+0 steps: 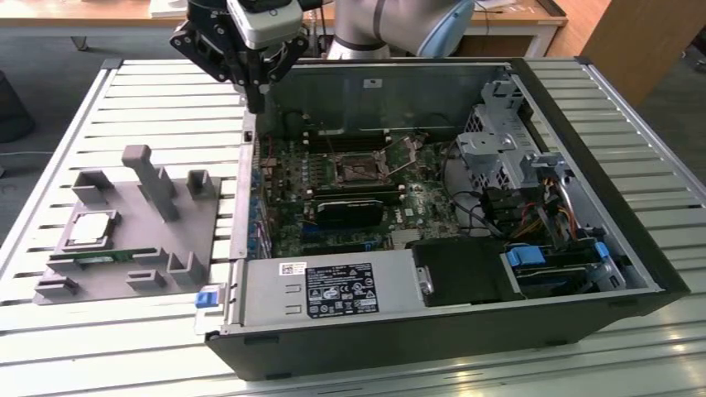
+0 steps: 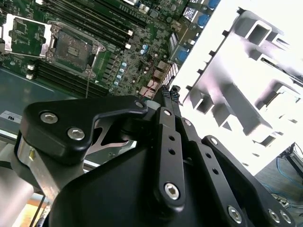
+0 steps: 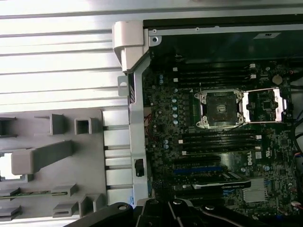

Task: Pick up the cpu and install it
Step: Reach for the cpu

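Over one wall of the black computer case [image 1: 441, 347] | my hand [image 1: 256, 106] pinched narrow, empty | flat silver square cpu [image 1: 91, 229] nested in grey plastic tray [image 1: 210, 231], presumably for repeatable pickup.

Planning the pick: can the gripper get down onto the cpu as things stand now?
Probably yes. The cpu lies face up on the grey holder with nothing over it. The gripper hangs above the case wall, and only the holder's tall post stands nearby.

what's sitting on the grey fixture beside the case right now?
The cpu lies flat in a recess of the grey fixture, with a green memory stick in the slot next to it. The recess floor under the cpu is covered.
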Controlling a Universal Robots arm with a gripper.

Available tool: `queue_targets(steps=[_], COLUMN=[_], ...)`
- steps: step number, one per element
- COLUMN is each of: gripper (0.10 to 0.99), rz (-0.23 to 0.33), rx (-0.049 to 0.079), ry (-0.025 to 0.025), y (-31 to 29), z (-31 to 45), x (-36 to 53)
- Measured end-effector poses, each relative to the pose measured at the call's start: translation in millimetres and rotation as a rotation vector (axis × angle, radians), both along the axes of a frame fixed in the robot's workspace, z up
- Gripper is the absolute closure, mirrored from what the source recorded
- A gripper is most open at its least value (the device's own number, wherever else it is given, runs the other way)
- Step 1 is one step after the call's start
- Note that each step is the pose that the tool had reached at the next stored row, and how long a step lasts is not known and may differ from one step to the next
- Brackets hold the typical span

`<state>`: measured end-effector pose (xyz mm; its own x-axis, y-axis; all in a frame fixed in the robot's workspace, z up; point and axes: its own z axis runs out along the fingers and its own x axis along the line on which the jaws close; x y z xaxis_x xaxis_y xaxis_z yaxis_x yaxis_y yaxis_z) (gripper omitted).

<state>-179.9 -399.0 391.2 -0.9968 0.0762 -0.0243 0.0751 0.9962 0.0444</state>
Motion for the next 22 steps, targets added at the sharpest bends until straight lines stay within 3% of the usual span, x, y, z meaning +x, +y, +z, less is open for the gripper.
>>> queue_targets(steps=[22], gripper=[0.98], rz=[0.0], rx=[0.0], ry=[0.0], y=[0.0], z=[-0.9], x=[-16.9])
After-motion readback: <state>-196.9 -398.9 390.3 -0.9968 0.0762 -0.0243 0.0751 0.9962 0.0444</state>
